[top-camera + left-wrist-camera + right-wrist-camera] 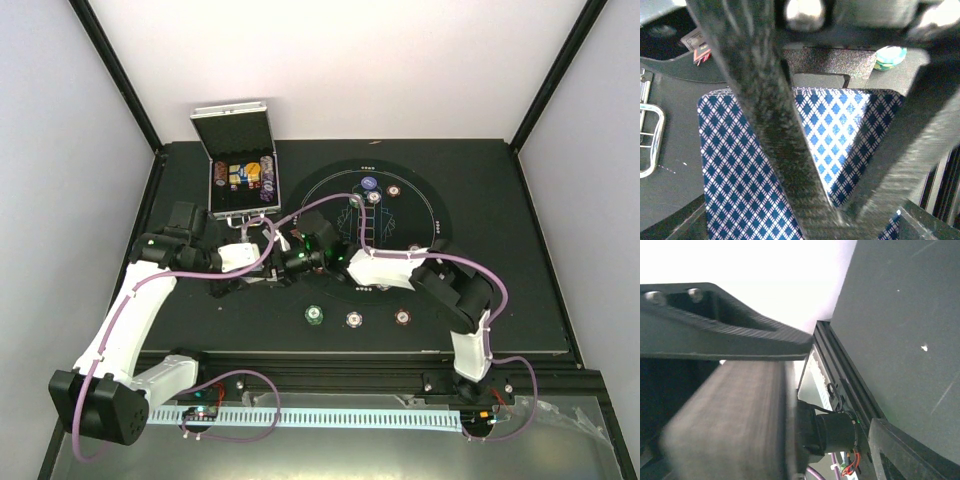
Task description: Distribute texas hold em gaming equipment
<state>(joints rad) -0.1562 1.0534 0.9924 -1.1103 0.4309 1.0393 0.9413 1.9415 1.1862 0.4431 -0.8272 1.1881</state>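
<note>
Two grippers meet above the desk (500,250): the left gripper (268,252) is clamped on cards (740,165); the right gripper (287,262) is beside it, jaws apart.

Lab robot cell: white panel walls (350,60), black frame posts (118,75).

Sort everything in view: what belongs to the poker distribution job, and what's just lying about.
Job: playing cards, green chip, white chip, brown-red chip, blue button.
Also for the job: silver case, round black mat.
</note>
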